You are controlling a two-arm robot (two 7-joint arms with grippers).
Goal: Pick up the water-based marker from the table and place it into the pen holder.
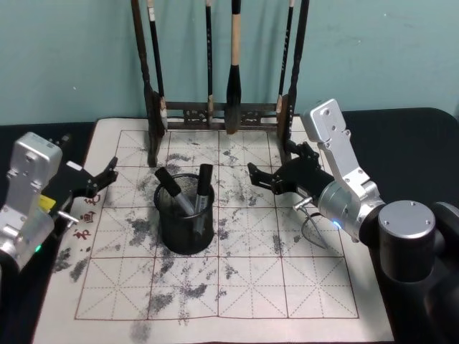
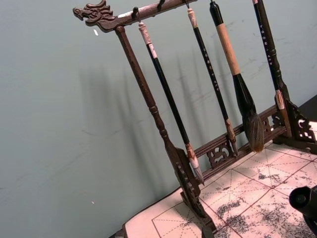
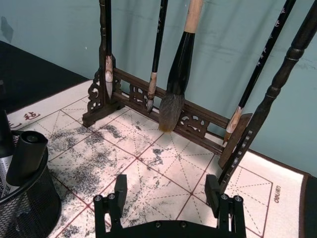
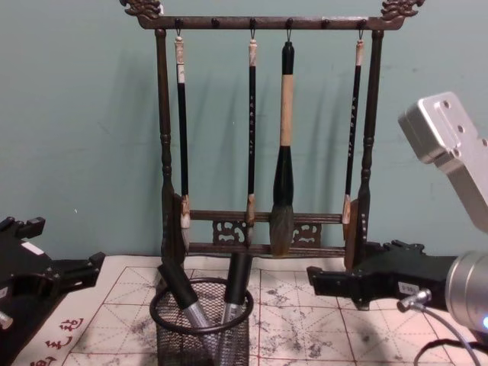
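The pen holder (image 1: pixel 185 228), a black wire-mesh cup, stands on the ink-stained mat of the table (image 1: pixel 237 287), left of centre. Two dark-capped markers (image 1: pixel 172 186) (image 1: pixel 205 183) lean inside it; I cannot tell which one is the water-based marker. In the chest view the holder (image 4: pixel 202 332) shows the same two markers (image 4: pixel 178 286) (image 4: pixel 238 278). My right gripper (image 1: pixel 259 176) hovers just right of the holder, open, nothing between its fingers (image 3: pixel 119 187). My left gripper (image 1: pixel 109 177) hangs open at the mat's left edge, apart from the holder.
A tall dark wooden brush rack (image 1: pixel 219 115) with several hanging brushes stands at the mat's back edge, close behind my right gripper (image 3: pixel 166 191). The teal wall rises right behind it. Bare mat lies in front of the holder.
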